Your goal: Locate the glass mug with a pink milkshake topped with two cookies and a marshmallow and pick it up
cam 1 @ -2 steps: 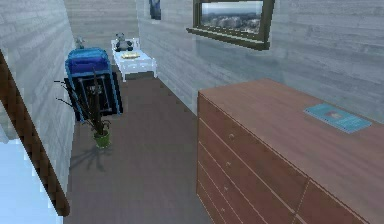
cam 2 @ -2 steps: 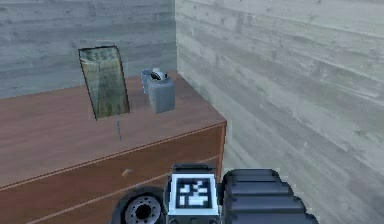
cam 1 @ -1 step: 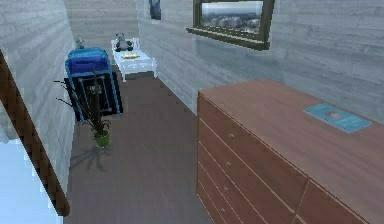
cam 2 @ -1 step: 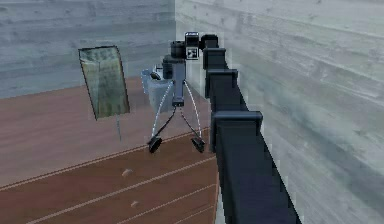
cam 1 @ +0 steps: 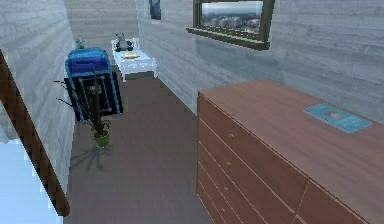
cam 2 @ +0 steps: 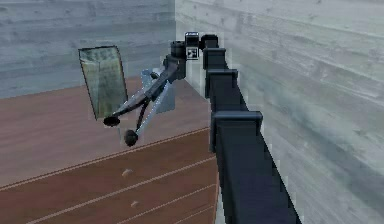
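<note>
In the arm side view my gripper (cam 2: pixel 121 129) reaches over a brown wooden dresser top (cam 2: pixel 55 140), at the end of the dark arm (cam 2: pixel 235 130). A pale blue thing (cam 2: pixel 160 90) lies on the wood right behind the fingers, so I cannot tell whether the gripper holds anything. A grey-green upright panel (cam 2: pixel 100 72) stands on the dresser by the wall. In the forward view the dresser (cam 1: pixel 270 140) fills the right, with a flat teal thing (cam 1: pixel 336 117) lying on its top.
A window is above the dresser. Down the room stand a small white bed (cam 1: pixel 134 62) with a grey teddy bear on it and a black box with a blue top (cam 1: pixel 92 85). A plant in a green vase (cam 1: pixel 101 135) stands on the brown floor (cam 1: pixel 150 150).
</note>
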Robot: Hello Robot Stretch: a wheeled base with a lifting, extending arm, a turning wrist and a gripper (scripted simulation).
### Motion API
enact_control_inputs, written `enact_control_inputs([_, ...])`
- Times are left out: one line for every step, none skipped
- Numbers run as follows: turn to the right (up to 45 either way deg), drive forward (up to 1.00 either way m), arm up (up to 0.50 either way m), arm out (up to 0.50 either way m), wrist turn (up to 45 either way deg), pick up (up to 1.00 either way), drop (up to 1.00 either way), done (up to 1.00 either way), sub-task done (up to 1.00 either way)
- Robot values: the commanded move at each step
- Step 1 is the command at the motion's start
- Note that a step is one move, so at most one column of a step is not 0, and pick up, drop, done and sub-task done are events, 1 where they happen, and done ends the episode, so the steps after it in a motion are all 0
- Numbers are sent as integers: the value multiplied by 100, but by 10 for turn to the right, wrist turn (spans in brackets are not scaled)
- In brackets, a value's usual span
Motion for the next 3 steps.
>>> enact_control_inputs([0,0,0,0,450,0,0,0,0])
enact_control_inputs([0,0,0,0,450,0,0,0,0])
enact_control_inputs([0,0,0,0,120,0,0,0,0])
